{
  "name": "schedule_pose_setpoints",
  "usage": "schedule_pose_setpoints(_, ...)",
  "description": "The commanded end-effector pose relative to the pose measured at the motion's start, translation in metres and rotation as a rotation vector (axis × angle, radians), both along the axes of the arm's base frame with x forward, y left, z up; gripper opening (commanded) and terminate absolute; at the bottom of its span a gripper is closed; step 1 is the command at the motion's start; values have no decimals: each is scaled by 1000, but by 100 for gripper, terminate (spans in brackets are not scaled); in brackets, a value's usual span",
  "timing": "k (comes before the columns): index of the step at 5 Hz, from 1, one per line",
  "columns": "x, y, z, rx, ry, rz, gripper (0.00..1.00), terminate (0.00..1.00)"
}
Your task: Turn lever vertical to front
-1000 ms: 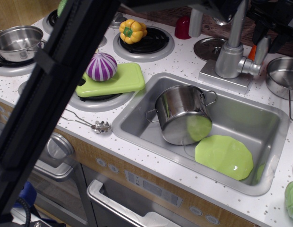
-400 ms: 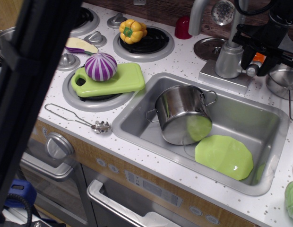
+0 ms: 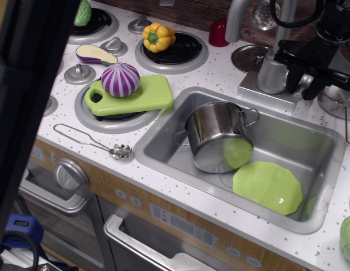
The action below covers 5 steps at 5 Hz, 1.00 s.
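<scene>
The silver faucet body (image 3: 270,72) stands behind the sink at the back right. The lever (image 3: 303,81) juts from its right side, and only a small pale part of it shows. My black gripper (image 3: 301,84) has come down from above right onto that spot. One finger (image 3: 291,78) is left of the lever and the other is to its right, so the jaws straddle it. They look spread apart. The fingers hide most of the lever, so I cannot read its angle.
The sink (image 3: 163,131) holds a tipped steel pot (image 3: 217,135) and a green plate (image 3: 268,186). A small steel pan (image 3: 333,100) sits just right of the gripper. A green board (image 3: 149,93) with a purple vegetable (image 3: 121,79) lies to the left. A black robot part (image 3: 22,113) blocks the left edge.
The gripper has dropped from beside the faucet onto the lever, and its fingers now stand on either side of it. The orange item behind the lever is now hidden. The black foreground part has shifted left.
</scene>
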<state>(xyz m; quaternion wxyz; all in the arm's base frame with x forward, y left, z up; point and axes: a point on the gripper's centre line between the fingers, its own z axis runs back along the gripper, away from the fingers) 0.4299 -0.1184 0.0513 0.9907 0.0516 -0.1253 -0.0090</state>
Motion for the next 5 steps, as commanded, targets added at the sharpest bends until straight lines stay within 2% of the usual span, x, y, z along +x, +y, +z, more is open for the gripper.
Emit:
schedule_pose_setpoints(1, 4, -4, 26, -45, -77, -15, 0, 0)
schedule_pose_setpoints(2, 4, -2, 42, -26, -39, -35, 100, 0)
schedule_pose_setpoints(3, -3, -1, 60, 9, 31, -58, 100, 0)
schedule_pose_setpoints(4, -15, -3, 71, 19, 65, -56, 100, 0)
schedule_pose_setpoints(5, -23, -6, 70, 32, 60, -46, 100, 100)
